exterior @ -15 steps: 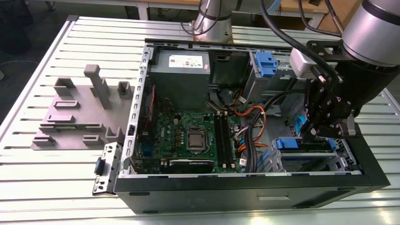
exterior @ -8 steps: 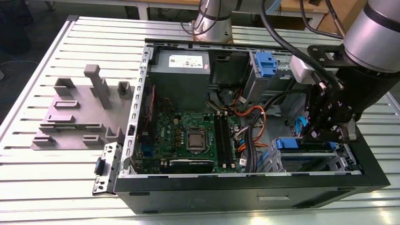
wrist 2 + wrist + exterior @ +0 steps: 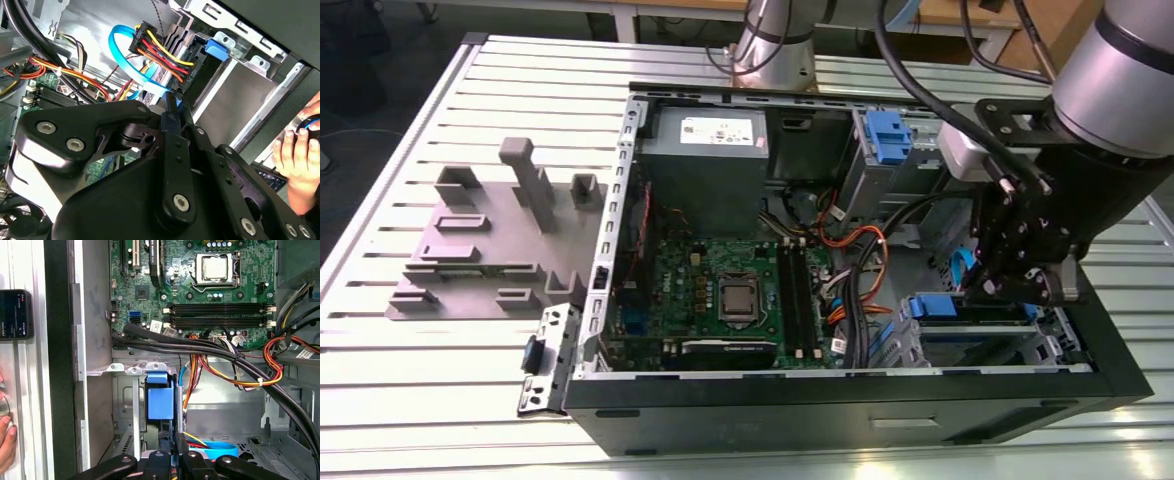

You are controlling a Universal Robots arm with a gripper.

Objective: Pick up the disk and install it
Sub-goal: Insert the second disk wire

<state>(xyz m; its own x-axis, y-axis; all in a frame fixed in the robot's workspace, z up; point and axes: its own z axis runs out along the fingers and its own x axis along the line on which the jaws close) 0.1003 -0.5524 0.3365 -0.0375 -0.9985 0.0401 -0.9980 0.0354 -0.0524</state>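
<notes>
My gripper (image 3: 1017,292) reaches down into the drive bay at the front corner of the open computer case (image 3: 607,300), on the exterior view's right. In both wrist views its fingers (image 3: 161,465) stand close together on a thin blue edge. That edge belongs to the disk (image 3: 160,399), seen edge-on with its blue rail and tab inside the metal bay; its silver body is mostly hidden. From the exterior view the disk's blue end (image 3: 931,305) shows at the bay just beside the gripper. In the second wrist view the fingertips (image 3: 170,107) meet below a bundle of cables.
Red, yellow and orange power cables (image 3: 160,52) and a blue data cable (image 3: 125,45) crowd the bay. Another blue latch (image 3: 887,135) sits in the upper bay. A grey slotted holder block (image 3: 480,240) stands on the table. A person's hand (image 3: 295,150) rests outside the case near a phone (image 3: 15,314).
</notes>
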